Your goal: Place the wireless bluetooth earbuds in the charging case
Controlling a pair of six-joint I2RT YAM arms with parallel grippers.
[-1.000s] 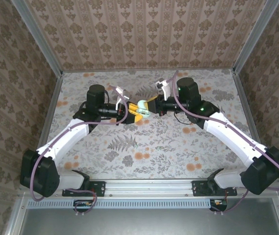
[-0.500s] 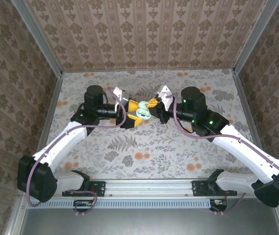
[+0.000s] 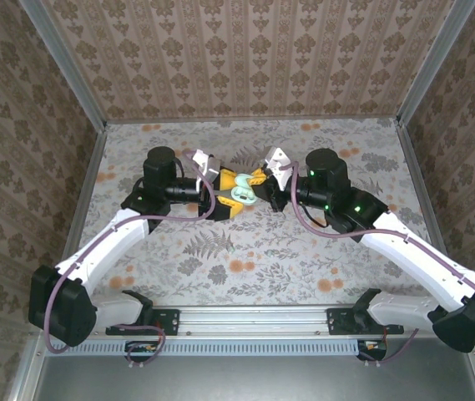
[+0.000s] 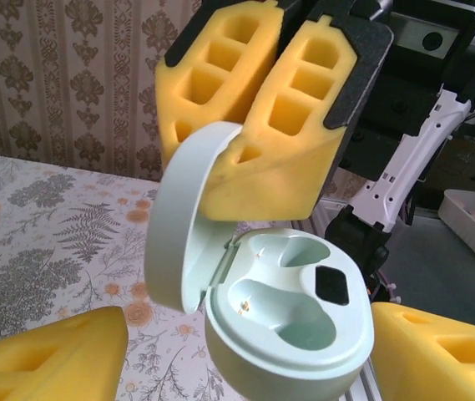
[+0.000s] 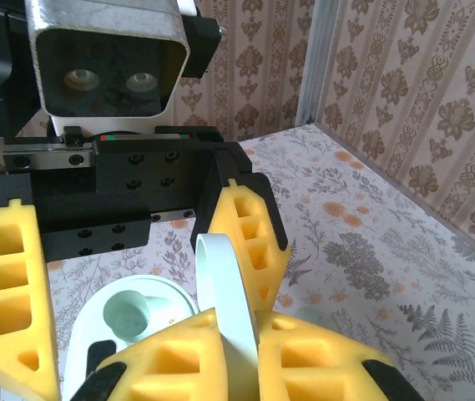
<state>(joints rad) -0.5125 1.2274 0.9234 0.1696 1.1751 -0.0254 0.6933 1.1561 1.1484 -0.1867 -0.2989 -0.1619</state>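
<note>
**Open charging case held up by its lid between the two arms**

Over the back half of the flower-patterned table [image 3: 245, 259] the two arms meet nose to nose; the mint-green charging case [image 4: 287, 334] sits between them, lifted clear of the surface.

The right gripper [image 5: 233, 322] is the one that has it; its yellow foam jaws are squeezed together on the lid [image 4: 183, 217], one on each face, reaching down from above as the left wrist camera sees it. The lid stands upright, swung open on its hinge at one side of the base; the base faces up with its two wells [image 4: 291, 322] in plain sight; a small black patch [image 4: 330, 285] sits on the inner face beside them.

The left gripper [image 4: 241, 326] has its jaws spread wide, one on each side of the base and lower than its rim; it has hold of nothing. The jaw on the lid's side stands clearly apart from the case; the other lies hard by the edge of the base, and from here I cannot say whether it touches or just misses.

From the right wrist, the thin edge of the lid rises between that gripper's own jaws; the left gripper's jaws stand to either side beyond it; the left wrist's camera housing [image 5: 108, 63] looks straight back from above them. Brown patterned walls [image 3: 245, 58] close the table in on three sides.
</note>
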